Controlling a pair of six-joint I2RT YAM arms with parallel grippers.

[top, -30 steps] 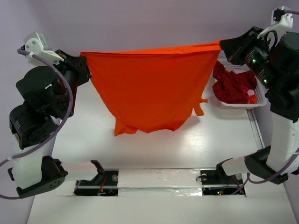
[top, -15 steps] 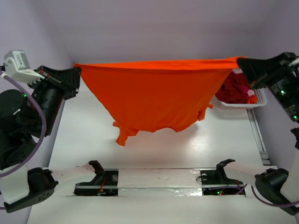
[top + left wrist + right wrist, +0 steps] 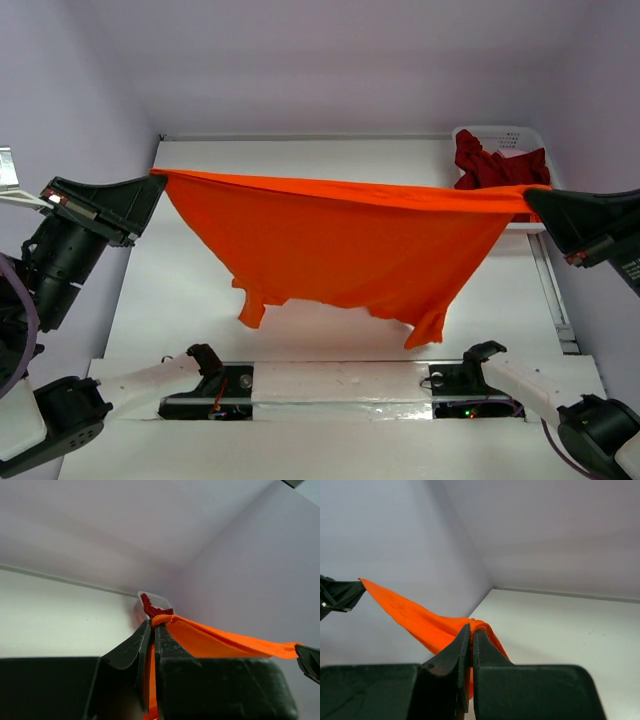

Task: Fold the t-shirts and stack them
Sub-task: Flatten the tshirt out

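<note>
the left gripper (image 3: 152, 188), at the left of the overhead frame, and the right gripper (image 3: 533, 200), at the right, are each pinching a corner of the orange t-shirt (image 3: 340, 250). they are holding it taut in mid-air, probably to spread it for laying on the table (image 3: 300, 155). the dark red t-shirt (image 3: 490, 165) is lying in the basket (image 3: 500, 132) at upper right. the wrist views are showing cloth clamped between pressed jaws, and only the overhead view is showing the loose lower edge drooping.
</note>
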